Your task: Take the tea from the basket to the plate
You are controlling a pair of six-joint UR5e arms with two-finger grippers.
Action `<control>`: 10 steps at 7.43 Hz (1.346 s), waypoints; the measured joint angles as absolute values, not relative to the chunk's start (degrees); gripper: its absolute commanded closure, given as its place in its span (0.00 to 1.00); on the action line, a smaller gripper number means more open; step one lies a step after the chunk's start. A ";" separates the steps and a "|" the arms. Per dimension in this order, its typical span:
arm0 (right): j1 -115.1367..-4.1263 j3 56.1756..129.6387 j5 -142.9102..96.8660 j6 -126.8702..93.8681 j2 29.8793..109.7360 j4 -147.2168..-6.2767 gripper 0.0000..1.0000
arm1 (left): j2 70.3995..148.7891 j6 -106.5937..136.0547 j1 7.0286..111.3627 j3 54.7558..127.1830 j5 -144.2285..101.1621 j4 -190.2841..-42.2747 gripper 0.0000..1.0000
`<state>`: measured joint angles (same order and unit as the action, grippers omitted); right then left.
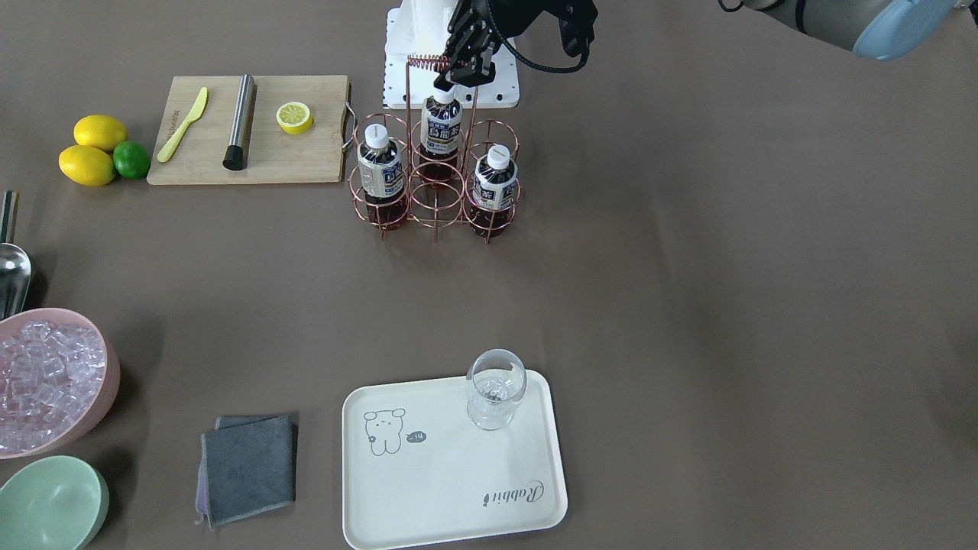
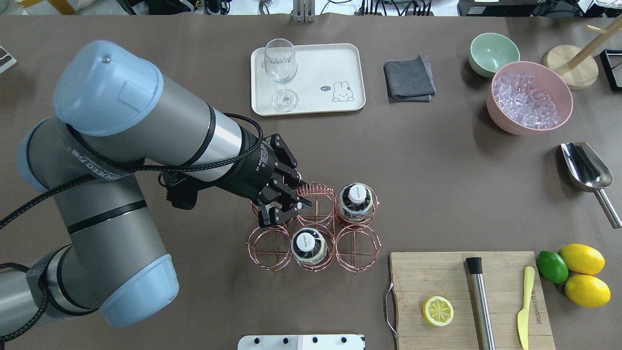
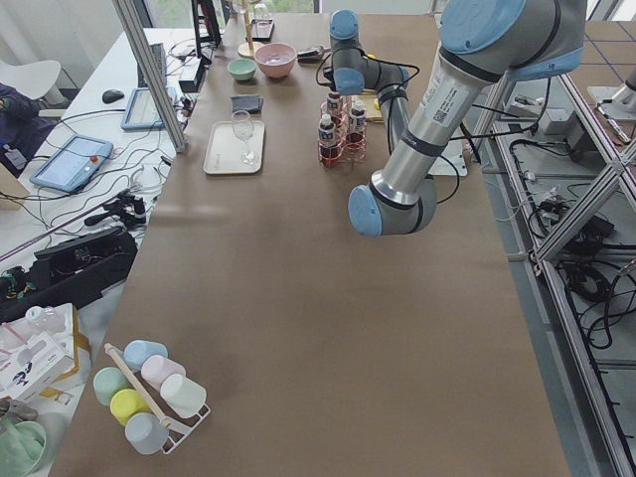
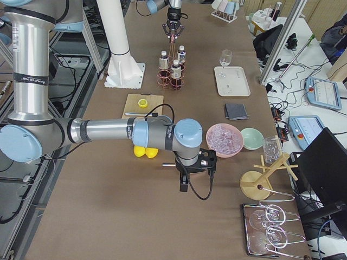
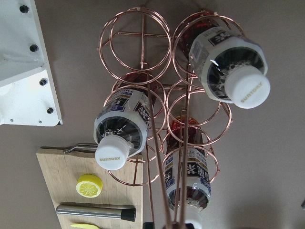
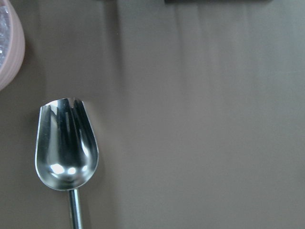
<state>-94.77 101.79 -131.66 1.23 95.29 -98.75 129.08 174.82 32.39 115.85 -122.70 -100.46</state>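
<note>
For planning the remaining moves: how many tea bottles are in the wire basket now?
3, in the basket: middle bottle, robot-side row; robot's left-end bottle and right-end bottle, far row. None seems hidden.

Tbl w/ basket, plate, board, cloth, scoop, pink bowl, grn bowl.

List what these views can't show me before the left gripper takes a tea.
Third tea: under the left gripper in the overhead view.
Right gripper: only in the exterior right view, small; open or shut unclear.
Gap between left gripper and tea: gripper is outside the left wrist view.
</note>
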 measured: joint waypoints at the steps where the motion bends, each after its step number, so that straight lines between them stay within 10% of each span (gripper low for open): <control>1: -91.98 104.79 -131.68 -2.77 95.28 -99.75 0.00 | 128.83 174.79 32.65 115.83 -122.84 -100.73 1.00; 10: -57.91 118.35 -133.60 -60.49 76.06 -98.61 0.01 | 128.26 174.63 35.03 116.10 -125.10 -100.90 1.00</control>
<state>-57.91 118.35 -133.60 -60.49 76.06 -98.61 128.26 174.63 35.03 116.10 -125.10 -100.90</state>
